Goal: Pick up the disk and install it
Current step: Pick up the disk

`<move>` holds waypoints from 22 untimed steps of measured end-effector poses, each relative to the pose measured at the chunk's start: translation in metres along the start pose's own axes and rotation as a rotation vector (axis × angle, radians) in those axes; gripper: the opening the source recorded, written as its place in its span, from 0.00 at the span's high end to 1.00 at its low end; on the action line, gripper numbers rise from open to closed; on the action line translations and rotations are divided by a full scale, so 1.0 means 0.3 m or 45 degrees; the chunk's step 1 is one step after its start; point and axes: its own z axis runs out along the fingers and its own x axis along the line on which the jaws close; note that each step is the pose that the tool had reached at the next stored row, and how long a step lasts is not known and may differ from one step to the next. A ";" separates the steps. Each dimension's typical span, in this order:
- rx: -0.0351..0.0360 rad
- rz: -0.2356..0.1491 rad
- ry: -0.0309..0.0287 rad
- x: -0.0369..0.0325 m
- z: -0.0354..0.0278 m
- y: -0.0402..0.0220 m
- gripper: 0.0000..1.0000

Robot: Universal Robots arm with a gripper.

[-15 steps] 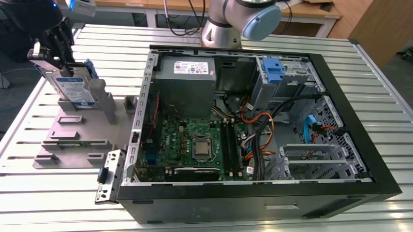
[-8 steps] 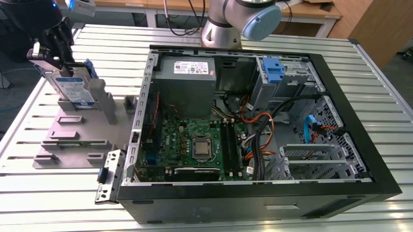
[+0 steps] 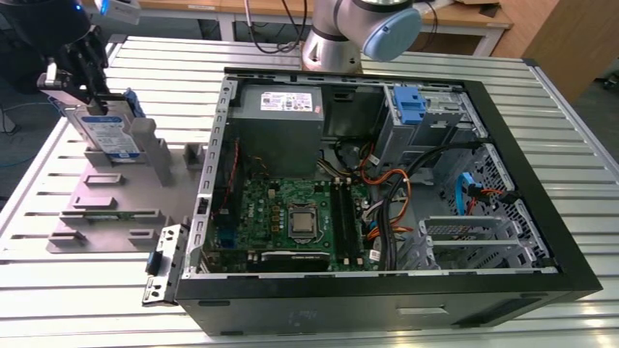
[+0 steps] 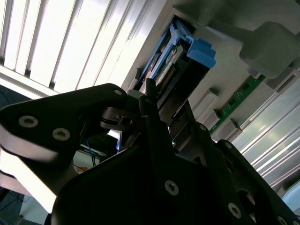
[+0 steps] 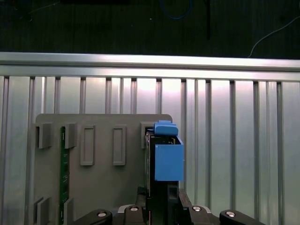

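Note:
The disk [image 3: 109,133] is a silver drive with a white-and-blue label and blue side rails. It stands on edge, slightly tilted, at the grey holder block [image 3: 116,196] on the exterior view's left. My black gripper [image 3: 77,85] is shut on its upper end. In the first wrist view the disk's blue rail [image 5: 168,161] rises beyond my gripper [image 5: 159,202], whose fingers lie on both sides of it. In the second wrist view the disk [image 4: 180,58] sticks out past the black fingers [image 4: 152,101]. Whether its lower end still rests in the holder is unclear.
An open black computer case [image 3: 541,239] fills the exterior view's middle and right, with a green mainboard [image 3: 290,217], a grey power supply [image 3: 280,119], cables and a drive cage holding a bare blue bracket [image 3: 411,105]. A green memory stick [image 5: 64,178] sits in the holder block. The arm's base [image 3: 334,36] stands behind the case.

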 end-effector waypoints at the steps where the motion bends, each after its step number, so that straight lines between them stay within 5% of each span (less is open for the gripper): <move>1: 0.0000 0.000 0.0000 0.000 0.000 0.000 0.65; 22: 0.0000 0.000 0.0000 0.000 0.003 0.001 0.65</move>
